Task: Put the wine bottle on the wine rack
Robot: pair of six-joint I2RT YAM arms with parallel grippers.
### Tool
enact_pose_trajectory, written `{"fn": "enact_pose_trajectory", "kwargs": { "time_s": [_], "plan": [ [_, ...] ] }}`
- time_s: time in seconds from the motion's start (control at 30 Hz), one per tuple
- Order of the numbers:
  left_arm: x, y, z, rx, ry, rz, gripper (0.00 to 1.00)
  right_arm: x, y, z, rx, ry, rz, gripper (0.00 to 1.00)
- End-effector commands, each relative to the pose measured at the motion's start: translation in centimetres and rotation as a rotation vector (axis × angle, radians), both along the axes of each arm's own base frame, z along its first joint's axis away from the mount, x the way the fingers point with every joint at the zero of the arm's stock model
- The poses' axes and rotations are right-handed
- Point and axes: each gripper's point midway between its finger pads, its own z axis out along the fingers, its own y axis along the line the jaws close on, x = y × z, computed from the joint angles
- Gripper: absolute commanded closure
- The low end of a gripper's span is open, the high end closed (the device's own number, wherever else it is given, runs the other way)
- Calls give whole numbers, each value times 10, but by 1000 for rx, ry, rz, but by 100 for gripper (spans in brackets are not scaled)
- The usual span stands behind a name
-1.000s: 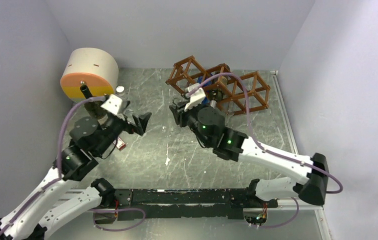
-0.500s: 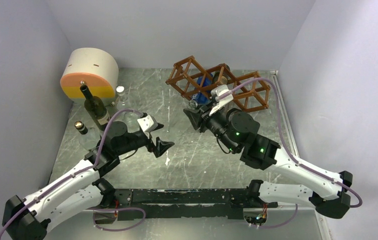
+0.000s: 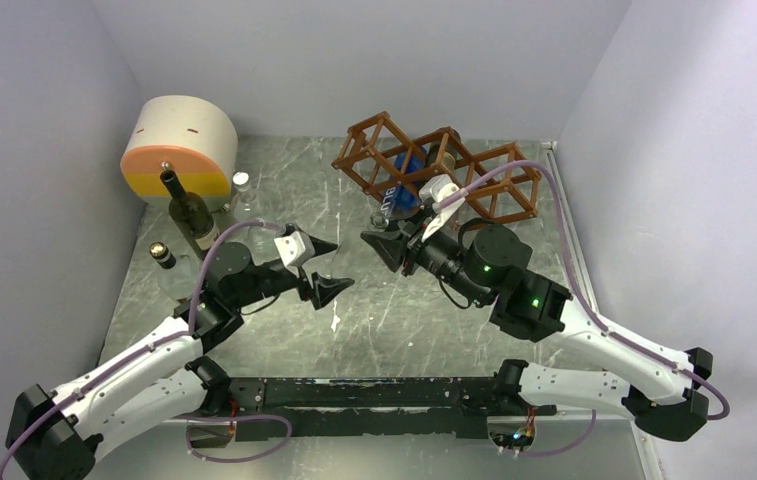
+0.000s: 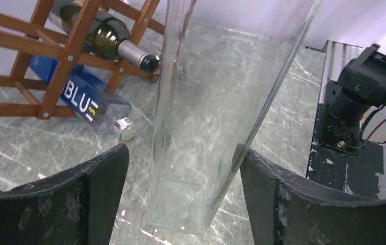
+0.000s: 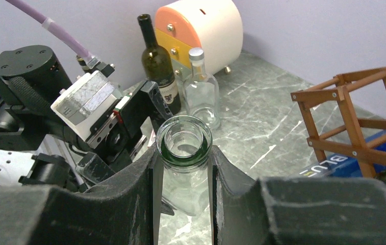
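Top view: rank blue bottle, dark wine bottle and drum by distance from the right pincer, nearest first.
1. Blue bottle, in the rack, just behind the right pincer.
2. Dark wine bottle, upright, far left.
3. Drum, back-left corner, behind that bottle.

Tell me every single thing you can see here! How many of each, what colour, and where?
wine rack: one, reddish-brown, far side of the table
blue bottle: one, blue, lying in the rack
green bottle: one, dark green, lying in the rack
clear bottle: one, see-through, held in the air above mid-table
wine bottle: one, dark, standing by the drum
small capped bottle: one, clear with silver cap, beside the wine bottle
tiny bottle: one, dark with gold top, left edge
drum: one, cream with orange-yellow face, far left corner
table: one, grey marble
left gripper: one, black, open around the clear bottle
right gripper: one, black, pinching the clear bottle's neck
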Motion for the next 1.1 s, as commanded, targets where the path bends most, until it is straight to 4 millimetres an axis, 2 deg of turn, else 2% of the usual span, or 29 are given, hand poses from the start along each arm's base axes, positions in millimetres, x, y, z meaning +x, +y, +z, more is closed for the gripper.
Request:
{"fn": "enact_pose_trajectory", "kwargs": {
  "time_s": [0.0,0.1,0.27,0.33,0.37,0.4,0.43,0.57,0.63,0.73,0.9,1.07],
  "plan": [
    [-14,-9,21,-50,-105,-115,22,-23,2,50,123,-76,123,100],
    [-30,-16,23,-51,-111,-221,30,-23,4,50,120,-75,130,100],
    [-33,-19,27,-45,-117,-251,45,-29,8,52,119,-83,171,100],
    [-33,-19,31,-40,-129,-255,63,-32,9,50,114,-70,189,100],
    [-33,-19,34,-35,-145,-256,79,-33,9,48,109,-59,192,100],
    [-32,-19,36,-25,-158,-255,90,-33,9,46,110,-42,186,98],
    [-28,-17,39,-7,-178,-239,93,-32,8,44,107,-21,177,93],
    [-15,-9,48,83,-246,-175,93,-27,7,37,81,55,140,50],
    [-7,-2,52,155,-305,-137,93,-24,5,33,53,91,114,42],
    [8,12,57,273,-414,-65,93,-21,-1,25,24,143,76,37],
    [36,35,54,462,-566,57,93,-17,-12,20,14,186,16,34],
    [53,53,50,572,-652,161,93,-14,-19,15,-10,208,-25,33]
  ]
}}
